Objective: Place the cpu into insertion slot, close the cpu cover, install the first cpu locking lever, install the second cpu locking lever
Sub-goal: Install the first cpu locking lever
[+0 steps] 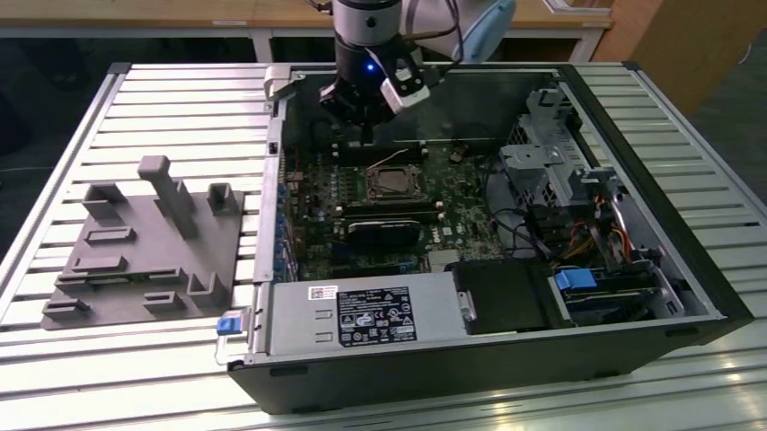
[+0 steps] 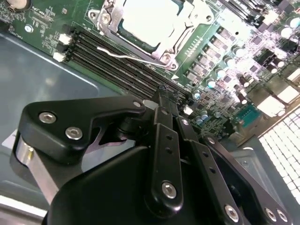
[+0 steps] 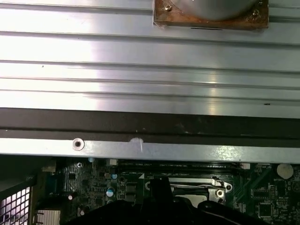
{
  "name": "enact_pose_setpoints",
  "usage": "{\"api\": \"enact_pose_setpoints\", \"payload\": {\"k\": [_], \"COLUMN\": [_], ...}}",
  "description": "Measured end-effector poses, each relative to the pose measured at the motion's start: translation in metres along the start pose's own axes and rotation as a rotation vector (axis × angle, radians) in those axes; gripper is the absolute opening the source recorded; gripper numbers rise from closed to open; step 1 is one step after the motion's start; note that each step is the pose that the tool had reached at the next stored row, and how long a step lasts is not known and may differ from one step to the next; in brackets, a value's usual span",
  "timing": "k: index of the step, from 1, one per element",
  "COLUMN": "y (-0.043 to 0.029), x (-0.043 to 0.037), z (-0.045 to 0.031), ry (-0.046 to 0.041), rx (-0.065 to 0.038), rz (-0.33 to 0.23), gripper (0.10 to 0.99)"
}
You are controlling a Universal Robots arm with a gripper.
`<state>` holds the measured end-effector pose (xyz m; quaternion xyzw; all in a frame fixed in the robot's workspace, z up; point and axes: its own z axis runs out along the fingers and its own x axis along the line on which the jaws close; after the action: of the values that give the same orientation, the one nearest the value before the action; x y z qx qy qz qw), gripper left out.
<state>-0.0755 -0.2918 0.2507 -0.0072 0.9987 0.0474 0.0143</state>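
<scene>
Above the far end of the open computer case, the black gripper [image 1: 363,135] hangs over the green circuit board [image 1: 359,211], and in the second wrist view its dark fingers [image 2: 165,140] look drawn together, nothing between them. Just ahead of the tips run the long dark memory slots [image 2: 117,63], and beyond them sits the small square insertion slot [image 2: 145,28] with the silvery-grey cpu [image 2: 147,16] already lying in it. Around that chip lies the thin metal cpu cover [image 2: 187,33], apparently flat over the socket, though glare makes that hard to judge. A thin wire locking lever [image 2: 126,55] angles out from the socket over the memory slots. Out in the exterior view, the socket [image 1: 390,186] sits mid-board, a silver-grey power supply box [image 1: 359,316] fills the near end, and a grey plastic fixture [image 1: 150,247] rests on the slatted metal desk [image 1: 168,99] at the exterior view's left.
</scene>
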Motion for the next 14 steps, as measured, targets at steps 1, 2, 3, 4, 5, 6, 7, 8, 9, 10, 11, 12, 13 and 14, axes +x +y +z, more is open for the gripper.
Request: {"api": "enact_pose_setpoints", "payload": {"k": [1, 2, 3, 4, 5, 6, 7, 8, 9, 10, 11, 12, 13, 14], "y": [-0.0001, -0.0002, -0.0002, -0.0003, -0.0005, -0.0006, -0.0007, -0.0008, -0.0009, -0.0011, -0.0012, -0.0013, -0.0013, -0.0014], "x": [-0.0004, -0.0012, -0.0024, -0.0040, -0.0059, -0.0079, -0.0097, -0.0117, -0.0135, -0.0158, -0.0164, -0.0173, -0.0177, -0.0180], "z": [0.0005, 0.0009, 0.0016, 0.0023, 0.0031, 0.0039, 0.0049, 0.0057, 0.0067, 0.0084, 0.0090, 0.0102, 0.0108, 0.0113], "ry": [0.0002, 0.0004, 0.0004, 0.0003, 0.0003, 0.0003, 0.0003, 0.0004, 0.0004, 0.0002, 0.0002, 0.0003, 0.0002, 0.0004], "rx": [0.000, 0.000, 0.000, 0.000, 0.000, 0.000, 0.000, 0.000, 0.000, 0.000, 0.000, 0.000, 0.000, 0.000], "rz": [0.000, 0.000, 0.000, 0.000, 0.000, 0.000, 0.000, 0.000, 0.000, 0.000, 0.000, 0.000, 0.000, -0.002], "gripper": [0.106, 0.106, 0.106, 0.106, 0.106, 0.106, 0.106, 0.106, 0.106, 0.106, 0.106, 0.106, 0.106, 0.106]}}
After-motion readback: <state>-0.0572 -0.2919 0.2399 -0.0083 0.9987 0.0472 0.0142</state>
